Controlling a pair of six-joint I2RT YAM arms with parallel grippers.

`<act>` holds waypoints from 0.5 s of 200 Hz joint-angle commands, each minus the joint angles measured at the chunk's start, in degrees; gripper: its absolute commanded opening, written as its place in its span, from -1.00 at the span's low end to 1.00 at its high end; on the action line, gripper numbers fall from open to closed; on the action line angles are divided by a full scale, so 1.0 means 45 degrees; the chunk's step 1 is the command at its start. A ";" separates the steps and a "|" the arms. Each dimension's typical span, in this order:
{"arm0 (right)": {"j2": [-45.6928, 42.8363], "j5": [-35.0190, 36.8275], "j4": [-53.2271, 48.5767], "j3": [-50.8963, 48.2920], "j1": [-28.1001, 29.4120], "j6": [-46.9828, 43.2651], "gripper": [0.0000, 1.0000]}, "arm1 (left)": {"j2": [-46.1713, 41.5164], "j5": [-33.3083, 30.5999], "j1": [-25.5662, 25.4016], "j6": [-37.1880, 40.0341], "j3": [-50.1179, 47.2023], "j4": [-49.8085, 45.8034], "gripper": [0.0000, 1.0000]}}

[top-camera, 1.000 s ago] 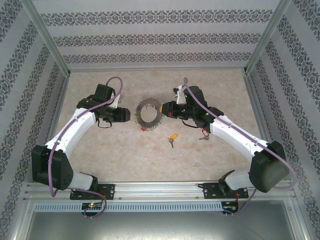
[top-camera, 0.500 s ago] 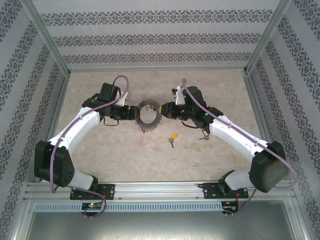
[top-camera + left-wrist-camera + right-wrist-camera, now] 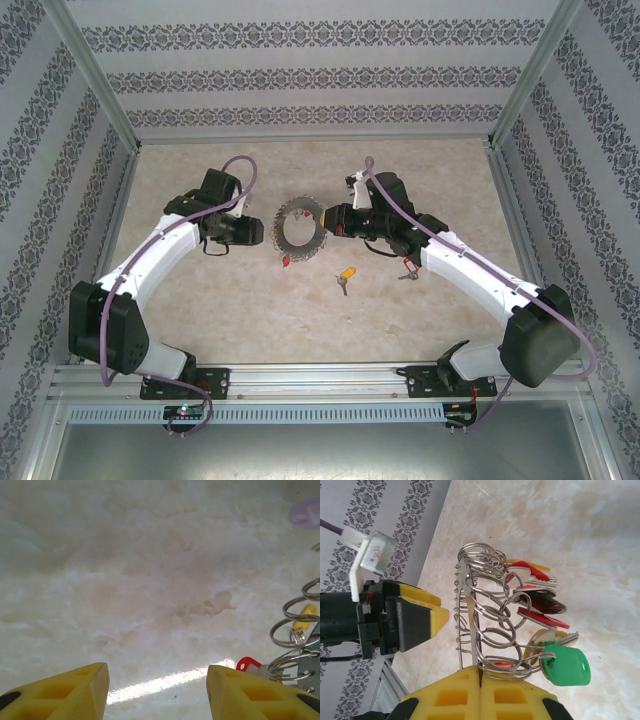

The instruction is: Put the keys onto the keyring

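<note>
One keyring (image 3: 298,228) is clamped in the right gripper (image 3: 326,222). The left gripper (image 3: 262,234) is spread and empty. Two keys lie nearer on the surface (image 3: 250,310), one yellow-tagged key (image 3: 346,273) and one red-tagged key (image 3: 406,268).

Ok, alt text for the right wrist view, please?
The right claw is shut on the grey keyring, holding it edge-on over the marble table, its red- and green-tagged keys fanning right. The left claw faces the ring from the left, apart from it.

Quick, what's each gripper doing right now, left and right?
Left gripper: open, holding nothing.
Right gripper: closed on the edge of the keyring.
</note>
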 commanded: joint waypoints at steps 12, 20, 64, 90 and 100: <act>-0.0427 0.0063 0.0553 0.0419 0.0116 -0.0086 -1.00 | -0.1186 0.0308 0.0064 -0.0990 -0.0364 0.0907 0.35; -0.0469 -0.0162 0.0838 0.0285 0.0010 0.0132 -1.00 | -0.1456 0.0901 0.0205 -0.1331 -0.0585 0.1489 0.51; -0.0618 -0.1641 0.2487 -0.0230 -0.0599 0.1327 -1.00 | -0.1910 0.5891 0.1092 -0.4723 -0.2322 0.6777 0.95; -0.0706 -0.2239 0.3337 -0.0389 -0.0776 0.1942 -1.00 | -0.1246 0.7466 0.1095 -0.6003 -0.2321 0.8689 0.93; -0.0705 -0.2416 0.3590 -0.0414 -0.0842 0.2122 -1.00 | -0.1180 0.7724 0.1105 -0.6422 -0.2396 0.9346 0.89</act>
